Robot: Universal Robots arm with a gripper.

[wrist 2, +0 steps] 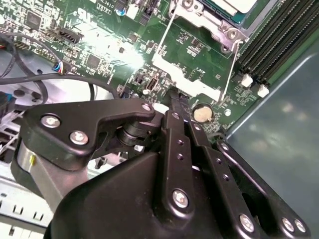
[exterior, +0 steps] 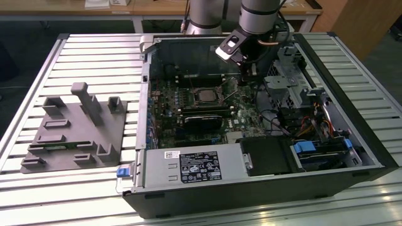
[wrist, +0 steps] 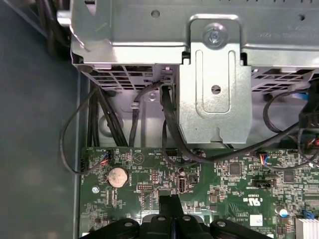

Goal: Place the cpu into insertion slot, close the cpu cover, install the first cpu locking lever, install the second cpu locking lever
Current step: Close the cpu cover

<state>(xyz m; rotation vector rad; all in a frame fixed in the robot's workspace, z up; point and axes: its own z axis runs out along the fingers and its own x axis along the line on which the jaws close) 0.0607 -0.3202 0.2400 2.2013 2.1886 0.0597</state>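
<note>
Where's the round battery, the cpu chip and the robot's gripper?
round battery [wrist 2: 202, 113], second wrist view, on its flat round face.
cpu [exterior: 204, 95], exterior view, on its grey metal top.
gripper [wrist: 172, 199], first wrist view, midway between its fingertips.

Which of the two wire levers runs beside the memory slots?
The lever ending near the coin cell, right alongside the memory slots; the other lever sits across the cpu cover from them.

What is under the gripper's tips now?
The gripper, shut, hangs over the green motherboard, near the round coin battery. The board patch right below the tips is covered by the gripper itself, so contact cannot be judged.
</note>
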